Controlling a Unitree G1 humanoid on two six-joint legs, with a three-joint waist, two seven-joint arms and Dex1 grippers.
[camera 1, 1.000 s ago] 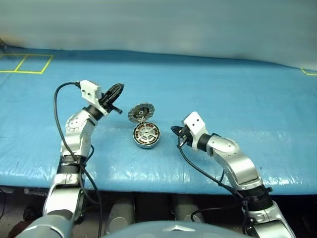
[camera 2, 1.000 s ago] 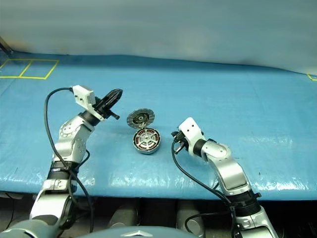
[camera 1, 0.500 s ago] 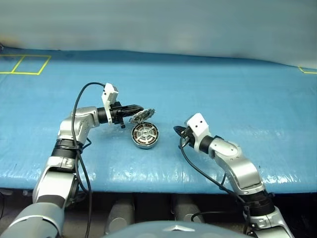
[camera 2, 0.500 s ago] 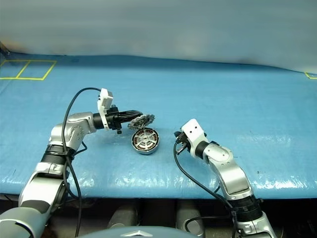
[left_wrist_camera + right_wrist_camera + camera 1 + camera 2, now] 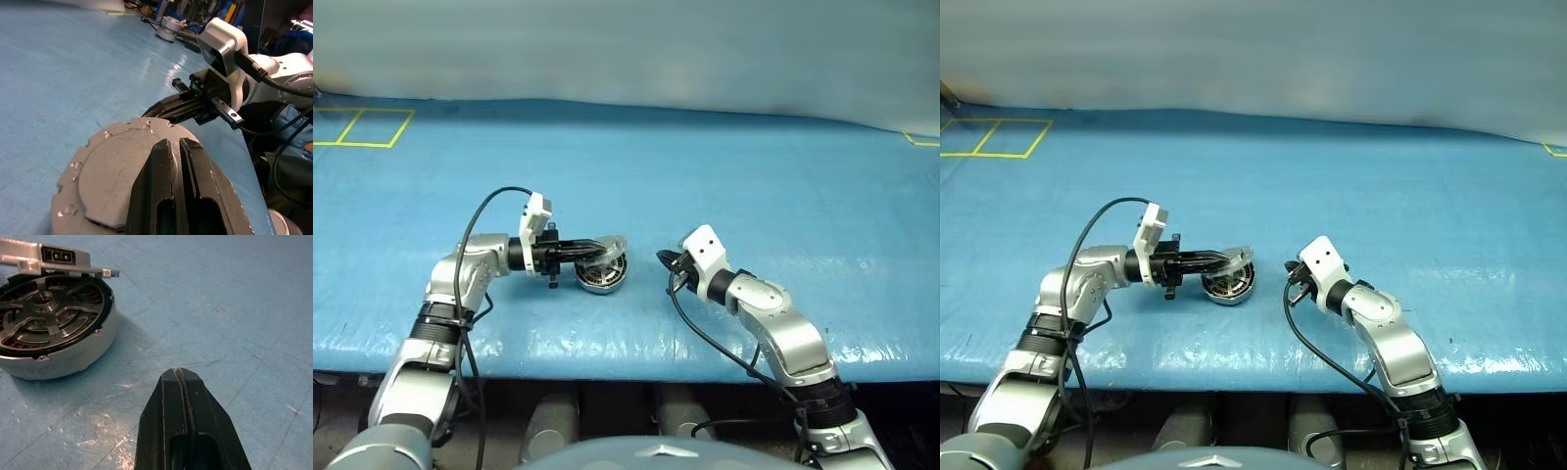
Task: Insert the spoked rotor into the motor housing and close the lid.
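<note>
Now my left hand [image 5: 176, 156] has its two black fingers nearly pressed together, gripping nothing, their tips lying on the plain grey outer face of the lid [image 5: 117, 171]. From the head cameras the lid [image 5: 607, 245] sits tilted low over the motor housing [image 5: 604, 273], not yet flat; I judge it partly closed. My right hand [image 5: 180, 382] is fully shut and empty, resting near the bench [image 5: 783, 176] just beside the housing on its right, not touching it.

The housing stands near the front of the blue bench, between my two arms. In the right wrist view the spoked rotor [image 5: 46, 316] is already seated inside the housing [image 5: 73, 352], its silver spokes and hub level with the rim, copper windings showing between them. So I reckon the insertion is done and only the lid remains.

On handling: this is solid metal, stiff and fairly heavy for its size, so it should not skid under a light push, though the bench cover looks slick. The lid is rigid and smooth on top, and I would press rather than pinch it, pushing down near the edge opposite the hinge. The notched rim offers a pinch point if I need one.

The housing has no long axis as such; it is a round cup with its axle pointing straight up. The hinge side faces away from me, so the lid swings down towards me.
</note>
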